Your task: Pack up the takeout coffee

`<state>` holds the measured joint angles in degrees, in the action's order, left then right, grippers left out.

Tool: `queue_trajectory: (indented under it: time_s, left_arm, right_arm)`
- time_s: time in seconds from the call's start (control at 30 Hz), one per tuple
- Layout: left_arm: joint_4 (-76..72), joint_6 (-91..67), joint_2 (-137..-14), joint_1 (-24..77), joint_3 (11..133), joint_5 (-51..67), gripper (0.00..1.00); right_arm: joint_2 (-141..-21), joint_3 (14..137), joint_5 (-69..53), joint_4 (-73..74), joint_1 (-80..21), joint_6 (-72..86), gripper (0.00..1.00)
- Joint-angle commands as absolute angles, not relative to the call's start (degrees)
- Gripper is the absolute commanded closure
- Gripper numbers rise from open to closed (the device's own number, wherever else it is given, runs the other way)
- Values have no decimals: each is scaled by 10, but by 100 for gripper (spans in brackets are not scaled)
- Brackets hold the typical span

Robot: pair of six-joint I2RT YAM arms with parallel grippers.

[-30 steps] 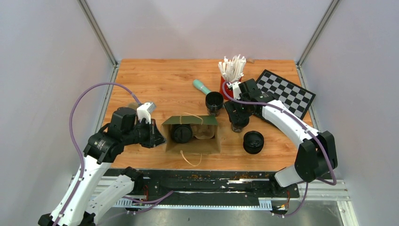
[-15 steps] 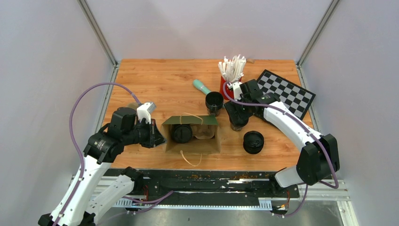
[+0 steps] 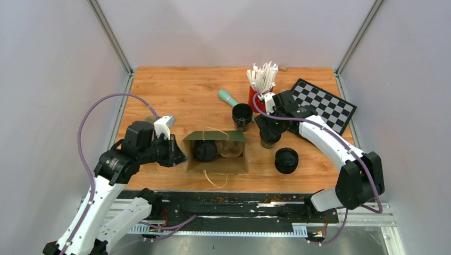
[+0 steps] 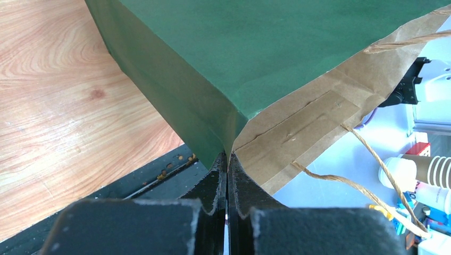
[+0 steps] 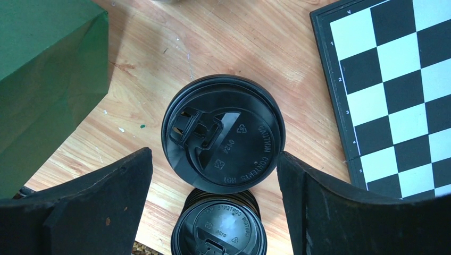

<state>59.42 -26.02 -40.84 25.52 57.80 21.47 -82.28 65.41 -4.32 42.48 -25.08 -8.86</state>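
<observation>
Now | L gripper (image 4: 227, 162) clamped on bag (image 4: 239, 48) rim | R gripper (image 5: 214, 154) spread wide, straddling lidded cup (image 5: 223, 133)

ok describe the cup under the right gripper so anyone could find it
Find the chessboard on the right of the table, then look toward the paper bag. Between them stands a black cup, framed by the open right gripper. It wears a lid, unlike the open cup beside it, and stands apart from the stack of lids.
</observation>
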Motion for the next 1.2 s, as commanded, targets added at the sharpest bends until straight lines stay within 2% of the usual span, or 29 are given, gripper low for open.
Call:
queue_trajectory:
  time_s: [0.0, 1.17]
  left_arm:
    - [591, -250, -405, 257, 600, 214, 100]
    - [602, -251, -409, 257, 614, 205, 100]
  right_arm:
    - [-810, 657, -41, 401, -244, -101, 13]
    - [-848, 643, -54, 378, -237, -118, 14]
